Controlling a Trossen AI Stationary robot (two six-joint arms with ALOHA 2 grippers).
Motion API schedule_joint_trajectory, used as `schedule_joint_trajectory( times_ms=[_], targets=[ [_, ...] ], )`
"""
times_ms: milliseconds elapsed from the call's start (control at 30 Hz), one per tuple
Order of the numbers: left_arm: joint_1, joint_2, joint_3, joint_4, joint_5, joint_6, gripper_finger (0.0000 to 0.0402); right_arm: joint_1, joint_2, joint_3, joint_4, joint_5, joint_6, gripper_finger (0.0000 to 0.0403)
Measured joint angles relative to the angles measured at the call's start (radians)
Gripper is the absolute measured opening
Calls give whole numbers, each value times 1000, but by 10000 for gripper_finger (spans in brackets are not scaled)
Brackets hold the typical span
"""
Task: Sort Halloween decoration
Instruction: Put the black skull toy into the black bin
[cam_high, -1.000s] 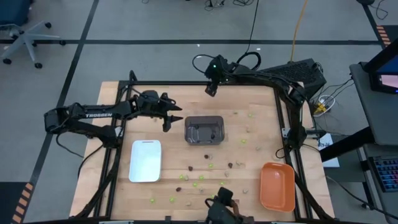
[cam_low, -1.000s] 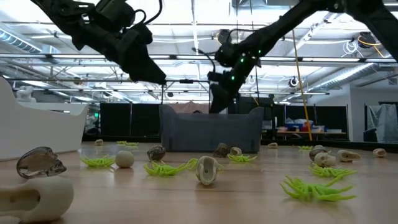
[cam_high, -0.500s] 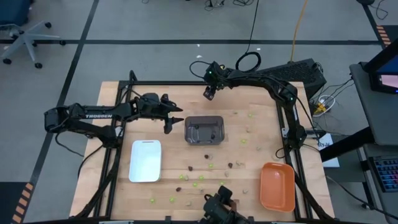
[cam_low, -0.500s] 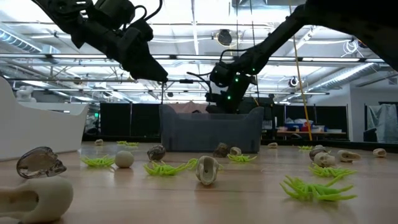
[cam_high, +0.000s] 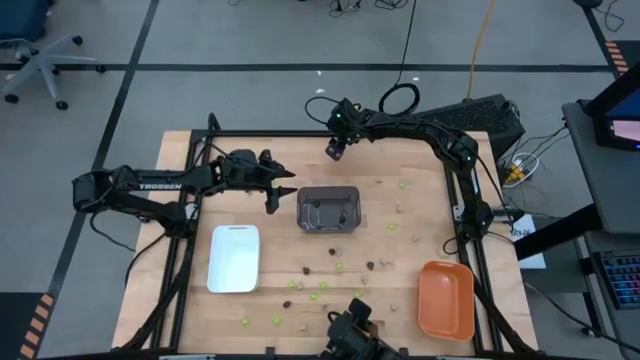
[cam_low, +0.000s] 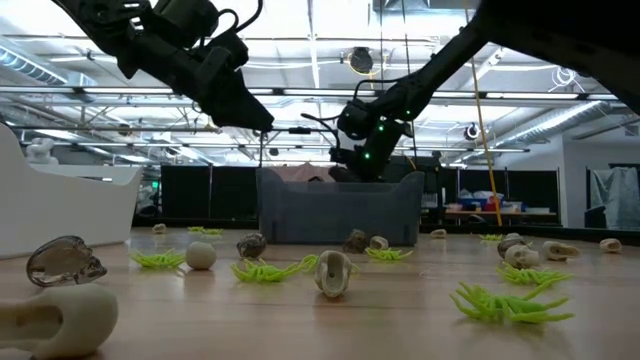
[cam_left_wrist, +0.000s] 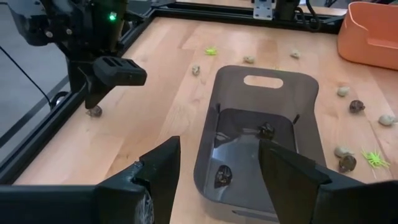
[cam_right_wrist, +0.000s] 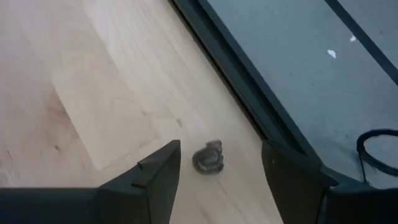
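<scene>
The pale wooden tabletop (cam_high: 400, 230) carries scattered Halloween decoration (cam_low: 333, 273), green, dark and tan, mostly on its near half. These trinkets look light, rigid and apt to roll, best pinched across the body. Farther back, the left gripper (cam_left_wrist: 214, 171) hangs spread and empty just left of the grey tray (cam_left_wrist: 280, 93). The right wrist view shows the right gripper (cam_right_wrist: 217, 163), fingers apart, straddling a dark piece (cam_right_wrist: 208, 156) by the far rail.
</scene>
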Motion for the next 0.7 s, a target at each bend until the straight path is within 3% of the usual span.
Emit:
schedule_joint_trajectory(
  times_ms=[700],
  targets=[
    [-29,0,1,15,-13,-26,215,-4,77,0,15,-56,-96,210]
  ],
)
